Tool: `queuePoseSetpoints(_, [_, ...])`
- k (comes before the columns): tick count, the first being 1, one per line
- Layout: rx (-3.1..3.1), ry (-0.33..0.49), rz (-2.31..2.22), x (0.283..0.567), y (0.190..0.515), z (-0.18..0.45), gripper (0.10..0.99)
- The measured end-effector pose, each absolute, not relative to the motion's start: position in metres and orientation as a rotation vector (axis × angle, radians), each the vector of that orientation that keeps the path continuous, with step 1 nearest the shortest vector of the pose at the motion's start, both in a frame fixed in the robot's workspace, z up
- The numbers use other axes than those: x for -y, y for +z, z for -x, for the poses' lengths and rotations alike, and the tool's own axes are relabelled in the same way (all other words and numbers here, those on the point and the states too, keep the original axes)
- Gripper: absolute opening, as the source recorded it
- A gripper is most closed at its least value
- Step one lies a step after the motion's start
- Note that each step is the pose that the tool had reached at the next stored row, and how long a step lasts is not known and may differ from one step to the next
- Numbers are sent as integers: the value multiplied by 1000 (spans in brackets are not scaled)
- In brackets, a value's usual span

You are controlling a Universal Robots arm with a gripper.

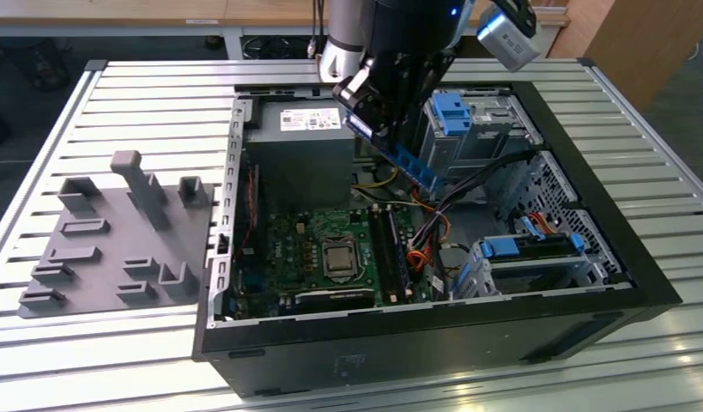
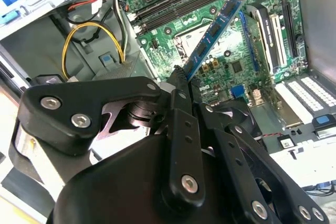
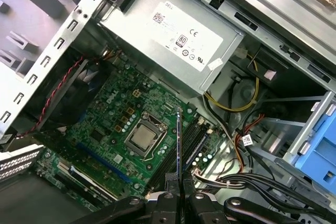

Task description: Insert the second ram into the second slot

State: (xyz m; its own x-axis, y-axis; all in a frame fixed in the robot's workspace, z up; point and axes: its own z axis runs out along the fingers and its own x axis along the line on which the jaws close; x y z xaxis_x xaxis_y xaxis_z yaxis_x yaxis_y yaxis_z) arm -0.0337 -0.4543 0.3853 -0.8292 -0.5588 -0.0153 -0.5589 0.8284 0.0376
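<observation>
The second ram (image 1: pixel 411 165) is a thin blue circuit-board stick, and my gripper (image 1: pixel 372 127) is shut on its upper end. It hangs tilted above the open computer case, over the motherboard. In the second wrist view the ram (image 2: pixel 215 30) runs out from my gripper (image 2: pixel 181 77) toward the black memory slots (image 2: pixel 176 2). Edge-on in the first wrist view, the ram (image 3: pixel 179 142) rises from my gripper (image 3: pixel 179 181) and stands at an angle to the slots (image 3: pixel 193 139) beside the processor socket (image 3: pixel 143 136). The stick is apart from the board.
The case (image 1: pixel 443 322) lies open on a slatted metal table. A grey power supply (image 1: pixel 306 129) sits at the back. Light-blue drive-bay latches (image 1: pixel 452 112) (image 1: pixel 535 245) and loose cables (image 1: pixel 443 202) crowd the exterior view's right. A grey fixture plate (image 1: pixel 111 240) lies left.
</observation>
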Motion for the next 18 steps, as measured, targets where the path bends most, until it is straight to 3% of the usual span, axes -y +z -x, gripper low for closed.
queuePoseSetpoints(18, [-3030,63,807,454,385,34,137])
